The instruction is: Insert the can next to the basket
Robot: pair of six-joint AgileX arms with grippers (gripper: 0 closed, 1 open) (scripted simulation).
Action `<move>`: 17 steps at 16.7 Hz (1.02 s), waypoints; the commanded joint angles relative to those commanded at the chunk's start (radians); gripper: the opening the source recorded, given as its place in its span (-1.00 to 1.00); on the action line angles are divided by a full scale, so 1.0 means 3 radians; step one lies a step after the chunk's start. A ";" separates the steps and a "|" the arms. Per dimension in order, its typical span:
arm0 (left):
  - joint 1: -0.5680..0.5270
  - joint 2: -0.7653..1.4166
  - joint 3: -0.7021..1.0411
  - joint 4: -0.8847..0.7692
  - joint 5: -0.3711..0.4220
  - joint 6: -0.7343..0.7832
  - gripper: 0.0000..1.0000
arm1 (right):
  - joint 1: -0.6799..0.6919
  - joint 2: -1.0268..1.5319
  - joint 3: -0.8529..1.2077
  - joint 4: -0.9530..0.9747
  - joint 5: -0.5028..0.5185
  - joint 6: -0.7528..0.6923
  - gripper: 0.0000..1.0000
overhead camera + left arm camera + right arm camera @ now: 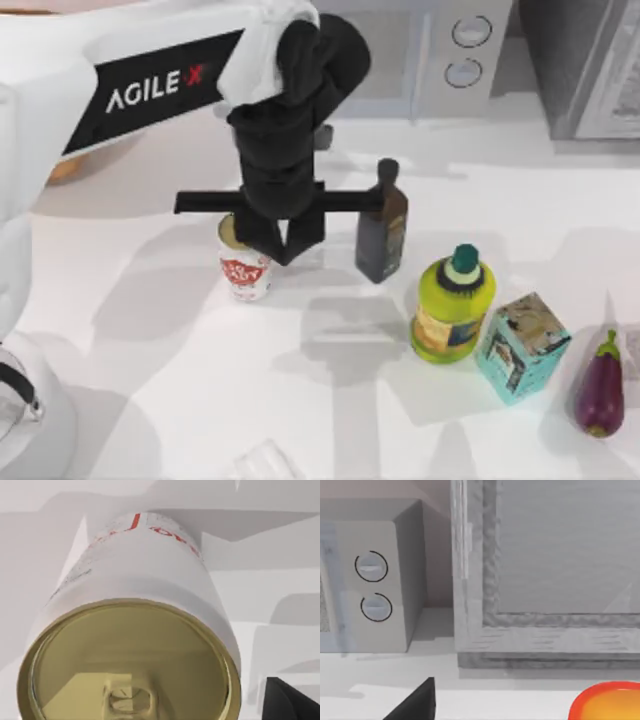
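one left gripper (275, 245) stands over the can (243, 270), fingers beside its top; grip uncertain. wrist view shows the gold lid (130, 665).

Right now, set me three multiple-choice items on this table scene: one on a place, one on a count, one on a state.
1. The small white tin can with the red logo stands
A. left of the dark brown glass bottle
B. right of the purple eggplant
C. on the teal carton

2. How many bottles stand on the table?
A. one
B. two
C. four

3. The can is
A. lying on its side
B. upright
C. crushed flat

Answers: 1 A, the top view puts it left of the bottle, under the left gripper. 2 B, the brown bottle and the yellow-green bottle. 3 B, its gold top faces up.
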 joint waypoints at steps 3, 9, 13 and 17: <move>0.0000 0.0000 0.0000 0.0000 0.0000 0.0000 -1.00 | 0.0000 0.0000 0.0000 0.0000 0.0000 0.0000 1.00; -0.0055 0.0063 -0.0002 0.0023 0.0097 0.0004 -1.00 | 0.0000 0.0000 0.0000 0.0000 0.0000 0.0000 1.00; -0.0018 0.0037 -0.0072 0.0073 0.0039 0.0000 -1.00 | 0.0000 0.0000 0.0000 0.0000 0.0000 0.0000 1.00; 0.0001 0.0020 -0.0076 0.0096 0.0000 0.0001 -1.00 | 0.0000 0.0000 0.0000 0.0000 0.0000 0.0000 1.00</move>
